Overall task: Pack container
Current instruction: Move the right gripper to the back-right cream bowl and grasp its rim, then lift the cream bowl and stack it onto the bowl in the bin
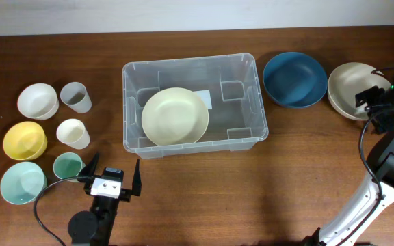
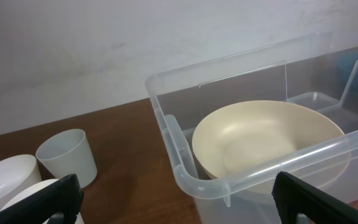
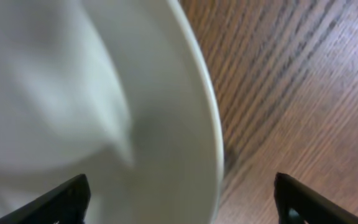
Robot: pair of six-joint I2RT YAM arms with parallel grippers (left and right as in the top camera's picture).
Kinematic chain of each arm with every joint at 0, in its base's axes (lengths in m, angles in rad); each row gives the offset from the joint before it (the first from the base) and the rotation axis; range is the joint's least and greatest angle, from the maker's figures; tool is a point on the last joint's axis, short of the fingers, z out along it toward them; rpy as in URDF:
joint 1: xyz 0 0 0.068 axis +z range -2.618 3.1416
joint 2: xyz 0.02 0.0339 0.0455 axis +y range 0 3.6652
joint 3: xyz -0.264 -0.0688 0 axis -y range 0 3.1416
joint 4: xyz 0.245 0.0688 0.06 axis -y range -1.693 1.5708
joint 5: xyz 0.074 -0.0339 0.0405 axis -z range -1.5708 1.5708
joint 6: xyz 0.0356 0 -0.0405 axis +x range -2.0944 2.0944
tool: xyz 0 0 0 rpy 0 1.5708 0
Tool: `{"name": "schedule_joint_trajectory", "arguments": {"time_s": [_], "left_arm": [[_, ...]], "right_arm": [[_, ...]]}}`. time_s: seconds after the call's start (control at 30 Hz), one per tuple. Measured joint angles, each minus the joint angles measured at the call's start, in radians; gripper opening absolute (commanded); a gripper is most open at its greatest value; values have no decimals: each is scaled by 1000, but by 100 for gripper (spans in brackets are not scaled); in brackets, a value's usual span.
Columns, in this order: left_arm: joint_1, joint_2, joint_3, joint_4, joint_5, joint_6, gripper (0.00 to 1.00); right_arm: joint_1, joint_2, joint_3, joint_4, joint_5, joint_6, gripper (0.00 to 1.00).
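Wooden table (image 1: 204, 198), everything is on it.

Container (image 1: 190, 61): clear plastic bin at the table's centre, long side left-right, open top, upright. It looks light and stiff but with thin walls that would flex, and the plastic looks smooth, so probably slippery. Best hold is likely the rolled rim, pinched over a long edge. The corners are rounded, so they give a worse grip. It likely needs no moving, since things go into it.

Cream bowl (image 1: 175, 116) already lies inside, left of middle, leaning a bit on the floor ribs.

Blue bowl (image 1: 294, 79) is just right of the bin, outside it. Beige bowl (image 1: 347, 85) is further right, touching or nearly touching the blue one.

Left cluster, well apart from the bin: white bowl (image 1: 37, 100), yellow bowl (image 1: 24, 140), mint bowl (image 1: 22, 183). Then the cups: grey cup (image 1: 75, 96), cream cup (image 1: 72, 133), green cup (image 1: 67, 165).

Right gripper (image 3: 182, 199) is over the near edge of the beige bowl, jaws spread wide with the rim between them, nothing pinched yet. A rim grab looks to be the step in hand. The bowl is hard and smooth, so there is a slip risk on a shallow bite.

Left gripper (image 1: 113, 171) is at the front left, well above the table, beside the green cup. Jaws are fully spread, holding nothing, aimed toward the bin's left end.
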Motion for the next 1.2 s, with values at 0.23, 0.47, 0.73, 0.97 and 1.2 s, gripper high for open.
{"name": "schedule_joint_trajectory", "arguments": {"time_s": [0.23,0.47,0.73,0.97,1.2], "left_arm": [[0,0,0,0,0,0,100],[0,0,0,0,0,0,100],[0,0,0,0,0,0,100],[0,0,0,0,0,0,100],[0,0,0,0,0,0,100]], "right_arm": [[0,17,0,27,8,2,45],[0,37,-1,41,11,-11,4],[-32,29,15,53,-14,-5,4],[-158,29,14,56,-161,-104,4],[-304,9,10,56,-503,-221,4]]}}
